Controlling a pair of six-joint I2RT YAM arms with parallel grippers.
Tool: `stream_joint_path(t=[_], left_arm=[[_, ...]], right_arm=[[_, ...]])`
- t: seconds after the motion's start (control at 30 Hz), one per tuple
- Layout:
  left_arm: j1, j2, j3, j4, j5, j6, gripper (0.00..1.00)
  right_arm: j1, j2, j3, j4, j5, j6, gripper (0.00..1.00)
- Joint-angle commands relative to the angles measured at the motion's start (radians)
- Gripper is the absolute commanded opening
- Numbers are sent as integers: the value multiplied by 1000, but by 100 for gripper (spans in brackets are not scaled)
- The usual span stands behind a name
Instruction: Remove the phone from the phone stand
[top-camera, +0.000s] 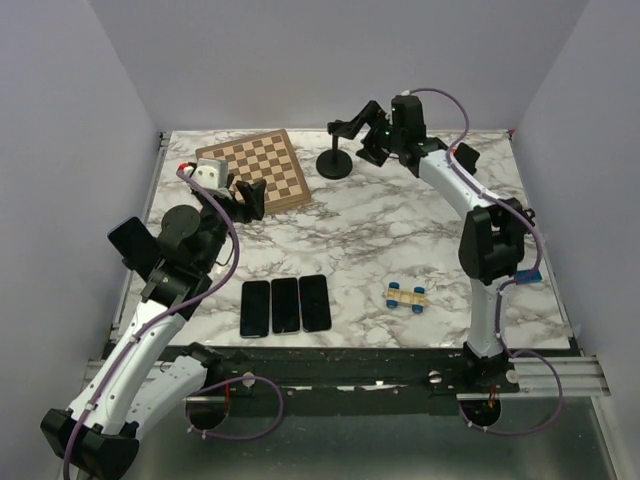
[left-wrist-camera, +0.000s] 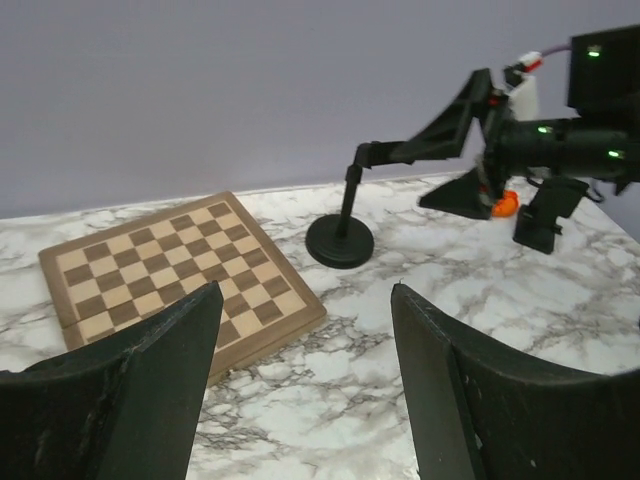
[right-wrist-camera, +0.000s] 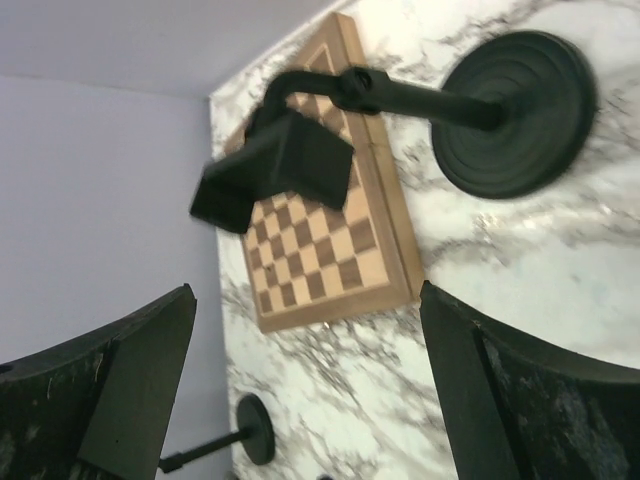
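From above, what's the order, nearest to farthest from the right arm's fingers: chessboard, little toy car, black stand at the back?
From the right arm's fingers, top view:
1. Black stand, right beside them at the back.
2. Chessboard, farther left along the back.
3. Toy car, out front on the right.

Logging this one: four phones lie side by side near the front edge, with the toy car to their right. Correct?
Not quite. There are three phones side by side near the front edge, not four, as the top external view shows. The toy car is to their right.
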Motion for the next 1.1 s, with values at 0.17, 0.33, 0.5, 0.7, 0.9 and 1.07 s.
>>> stream_joint_path(t=[0.17, 0.33, 0.5, 0.7, 0.9, 1.07], left_arm=[[2, -31, -70, 61, -257, 96, 78], [-6, -24, -75, 62, -370, 211, 82], [-5, -38, 62, -271, -407, 108, 86], [22, -88, 235, -675, -557, -34, 99], [124, -63, 321, -926, -629, -130, 99], [257, 0, 334, -991, -586, -132, 99]], right_arm=[[29, -401, -419, -76, 91, -260, 100], [141, -563, -643, -56, 45, -378, 100], [245, -716, -876, 28, 55, -383, 100], [256, -826, -1023, 110, 59, -326, 100], [257, -891, -956, 15, 76, -392, 100], [258, -947, -912, -69, 123, -448, 100]])
